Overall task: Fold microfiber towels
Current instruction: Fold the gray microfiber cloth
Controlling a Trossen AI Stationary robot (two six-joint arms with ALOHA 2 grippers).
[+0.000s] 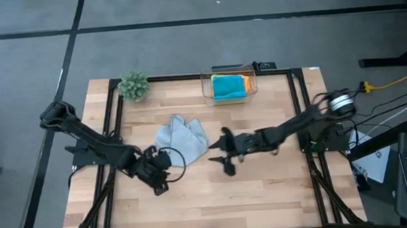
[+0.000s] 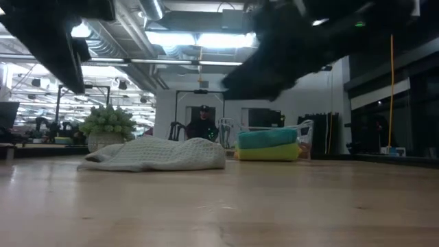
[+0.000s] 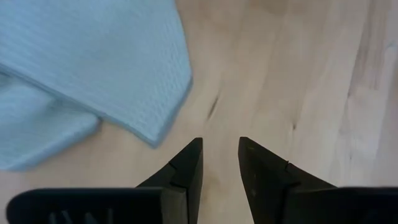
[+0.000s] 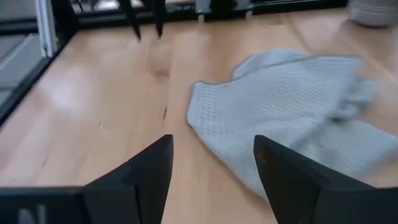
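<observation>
A light grey microfiber towel [image 1: 180, 135] lies crumpled on the wooden table, left of centre; it also shows in the low view [image 2: 159, 154]. My left gripper [image 1: 159, 181] hovers open just near and left of it, pointing steeply down at bare wood [image 3: 221, 155], with a towel corner [image 3: 155, 134] close by. My right gripper [image 1: 218, 156] stands partly open just right of the towel, its fingers aimed toward the towel's near edge [image 4: 211, 124], nothing between them [image 4: 211, 165]. Folded towels, turquoise on top [image 1: 229, 86], lie in a clear box.
The clear plastic box [image 1: 205, 85] stands at the table's far edge, middle; a small green plant [image 1: 134, 85] is at the far left. Bare wood spreads along the near side [image 1: 218, 204]. A black frame [image 1: 298, 114] borders the table. A person [image 2: 202, 123] stands in the room behind.
</observation>
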